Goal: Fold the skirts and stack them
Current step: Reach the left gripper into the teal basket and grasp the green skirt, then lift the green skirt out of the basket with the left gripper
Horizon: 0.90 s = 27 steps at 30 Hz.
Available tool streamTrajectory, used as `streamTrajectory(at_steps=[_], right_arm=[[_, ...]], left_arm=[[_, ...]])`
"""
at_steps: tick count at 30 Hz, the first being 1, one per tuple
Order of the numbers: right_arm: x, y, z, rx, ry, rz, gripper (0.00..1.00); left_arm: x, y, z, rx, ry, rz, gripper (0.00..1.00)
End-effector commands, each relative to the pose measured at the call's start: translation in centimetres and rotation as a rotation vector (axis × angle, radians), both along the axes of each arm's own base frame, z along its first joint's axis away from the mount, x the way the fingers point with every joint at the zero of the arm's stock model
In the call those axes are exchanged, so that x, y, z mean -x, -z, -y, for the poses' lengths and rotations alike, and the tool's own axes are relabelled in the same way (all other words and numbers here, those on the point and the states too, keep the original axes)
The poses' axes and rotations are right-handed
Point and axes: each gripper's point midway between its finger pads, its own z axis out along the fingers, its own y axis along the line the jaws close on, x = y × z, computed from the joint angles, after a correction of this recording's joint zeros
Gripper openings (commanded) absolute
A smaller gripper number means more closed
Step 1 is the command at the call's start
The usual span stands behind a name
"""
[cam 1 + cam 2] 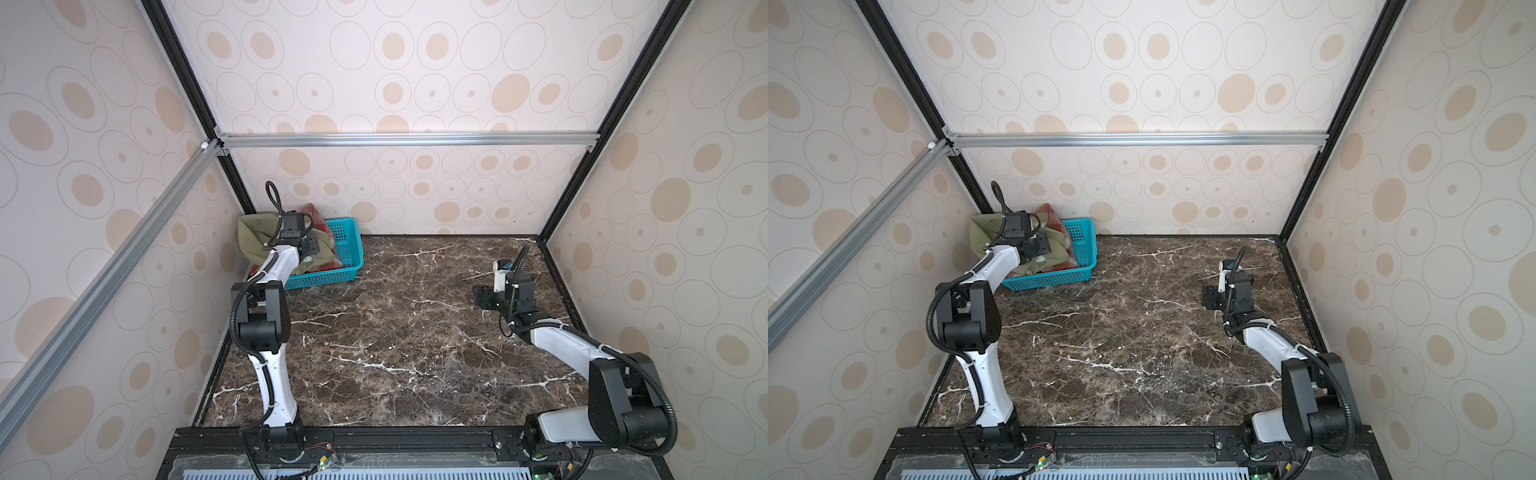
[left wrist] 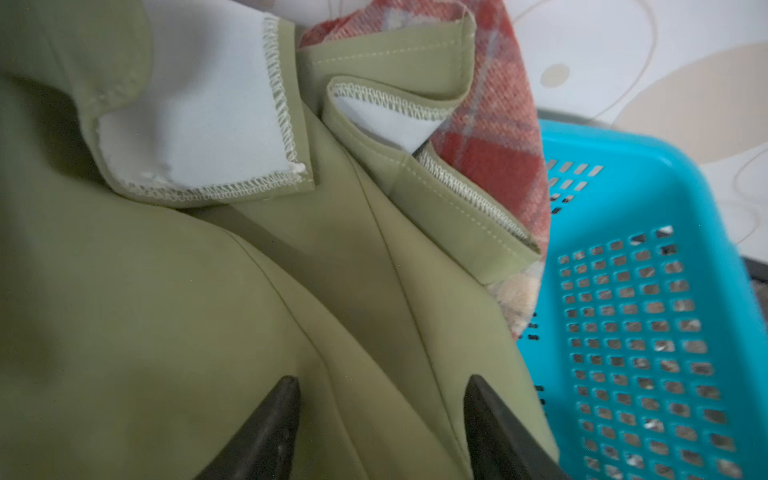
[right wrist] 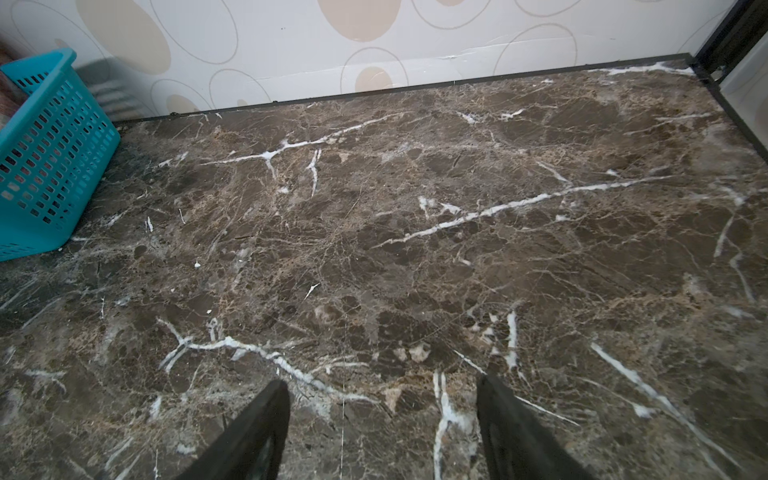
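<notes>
Two skirts lie heaped in the teal perforated basket (image 1: 347,249) at the far left corner of the marble table (image 1: 415,332): the olive-green skirt (image 2: 187,311) on top, its pale lining turned out at the hem, and the red-and-cream plaid skirt (image 2: 494,124) under and behind it. Left claw (image 2: 382,380) has its jaws apart, straddling a soft ridge of the olive cloth, with nothing pinched as far as the wrist view shows. To lift well, I judge it should sink onto that ridge, close on the olive cloth alone, and rise straight so the plaid one and the basket are not dragged along. Its arm stands elbow-high, forearm stretched out over the basket. Right claw (image 3: 382,380) hangs empty, jaws apart, over bare table, well apart from the basket, its arm low and bent, facing the far wall.
</notes>
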Motion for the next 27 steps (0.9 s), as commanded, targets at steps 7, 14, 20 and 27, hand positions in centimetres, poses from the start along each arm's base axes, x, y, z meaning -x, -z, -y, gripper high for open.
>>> streamTrajectory(at_steps=[7,14,20,27], right_arm=[[-0.7,-1.2,-0.3,-0.039,0.017,0.024,0.74],[-0.4,-3.1,-0.8,-0.060,-0.005,0.048,0.73],[0.3,-4.7,-0.7,-0.062,-0.010,0.076,0.73],[1.7,-6.5,-0.6,-0.072,-0.012,0.112,0.74]], left_arm=[[-0.1,-4.5,0.5,0.003,0.027,0.056,0.00],[1.9,-17.0,2.0,-0.011,0.064,0.263,0.00],[4.4,-29.8,4.0,-0.024,0.129,0.482,0.00],[9.6,-41.4,9.8,0.054,0.327,0.744,0.00]])
